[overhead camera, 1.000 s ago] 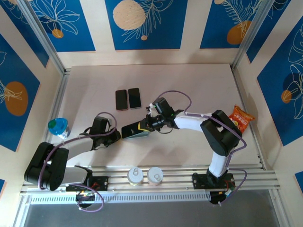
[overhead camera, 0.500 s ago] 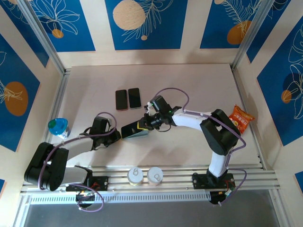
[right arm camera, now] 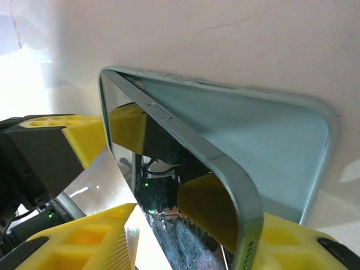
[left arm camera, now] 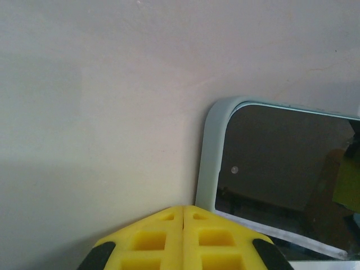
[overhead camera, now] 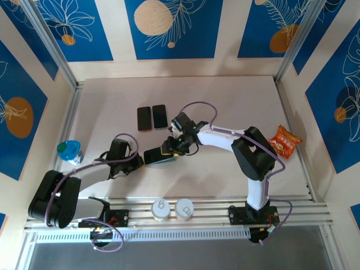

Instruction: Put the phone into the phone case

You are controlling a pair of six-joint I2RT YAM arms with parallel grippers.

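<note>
The right gripper (overhead camera: pixel 169 148) sat over the right end of the phone case (right arm camera: pixel 264 140). Its yellow fingers (right arm camera: pixel 73 236) were apart. The phone (right arm camera: pixel 185 143) stood between them, tipped up at its right end. Its left end was down in the case, which was light blue and lay flat.

The left gripper (left arm camera: pixel 184 216) had its two fingers pressed together. It was low, right at the left end of the case.

The table (overhead camera: pixel 112 101) under the case was pale and smooth. Two more dark phones (overhead camera: pixel 152 117) lay side by side behind the case, away from the arms. A red snack bag (overhead camera: pixel 286 140) lay far to the right of the case. A blue bottle (overhead camera: pixel 68 149) stood far to its left. Two white round lids (overhead camera: pixel 172 208) sat near the case, toward the arms, by the metal rail (overhead camera: pixel 214 209). Walls (overhead camera: pixel 169 22) with blue panels, white leaves and orange dots stood around the table.

The right arm (overhead camera: pixel 256 160) went up from its base, bent sharply at the elbow, and reached left to the case. The left arm (overhead camera: pixel 84 174) lay low and bent, and pointed right at the case.
</note>
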